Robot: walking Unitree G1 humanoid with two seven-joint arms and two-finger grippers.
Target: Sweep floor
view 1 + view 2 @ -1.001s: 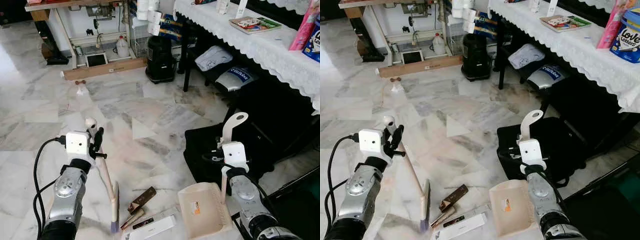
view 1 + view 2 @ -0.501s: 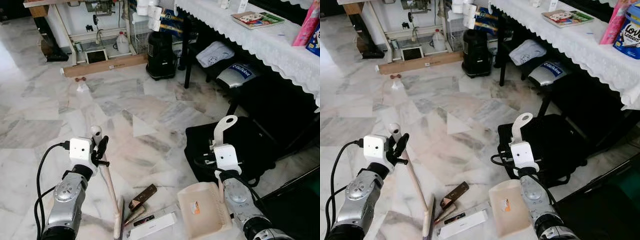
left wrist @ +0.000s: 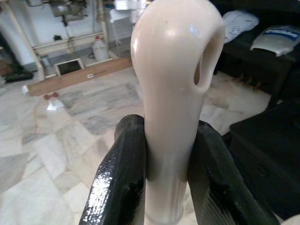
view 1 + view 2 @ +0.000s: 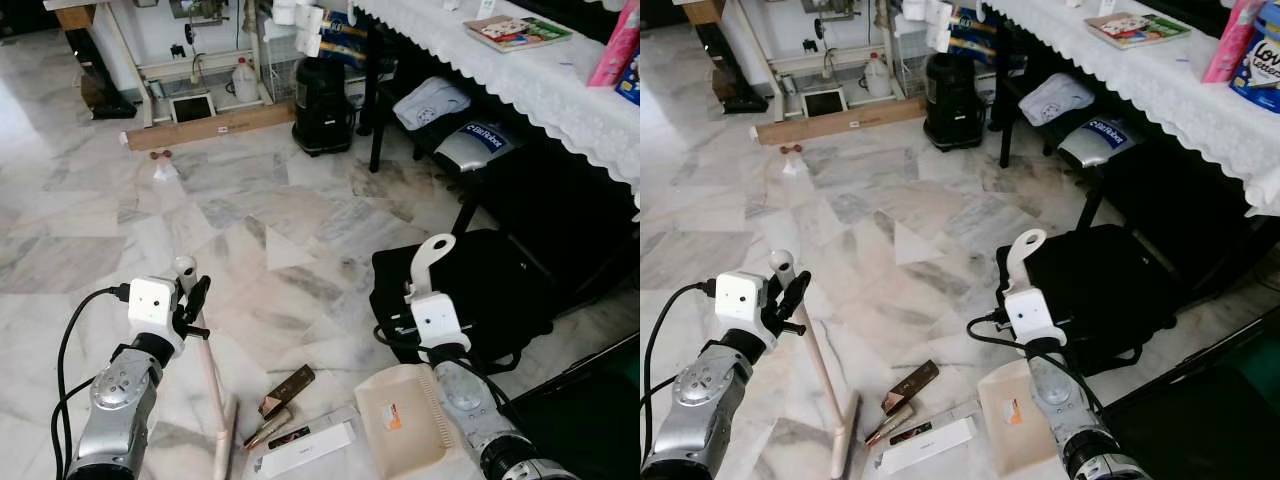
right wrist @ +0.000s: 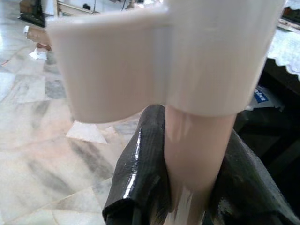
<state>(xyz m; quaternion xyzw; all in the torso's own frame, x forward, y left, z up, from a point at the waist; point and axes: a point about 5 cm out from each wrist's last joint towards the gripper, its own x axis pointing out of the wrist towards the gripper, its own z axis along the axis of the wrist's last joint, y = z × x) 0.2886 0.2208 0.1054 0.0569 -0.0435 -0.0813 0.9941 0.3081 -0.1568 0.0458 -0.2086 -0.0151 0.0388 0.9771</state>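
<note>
My left gripper [image 4: 192, 299] is shut on the beige handle [image 3: 173, 93] of a hand brush, just below its looped end. The brush [image 4: 212, 385] slants down to its head [image 4: 224, 448] on the marble floor. My right gripper [image 5: 187, 187] is shut on the upright handle [image 4: 431, 257] of a beige dustpan [image 4: 403, 432] that rests on the floor. Between brush head and dustpan lie a brown wrapper [image 4: 287, 388], a small gold tube [image 4: 266, 430] and a flat white box [image 4: 304, 451].
A black bag [image 4: 470, 285] lies right behind the dustpan. A table with a white lace cloth [image 4: 540, 95] runs along the right, with bags under it. A black bin [image 4: 322, 105], a wooden plank [image 4: 210, 125] and a paper scrap [image 4: 163, 172] lie farther off.
My right arm has moved left with the dustpan handle, and the pan has edged toward the litter. The brush now stands steeper, its head drawn slightly nearer me. The view has shifted a little.
</note>
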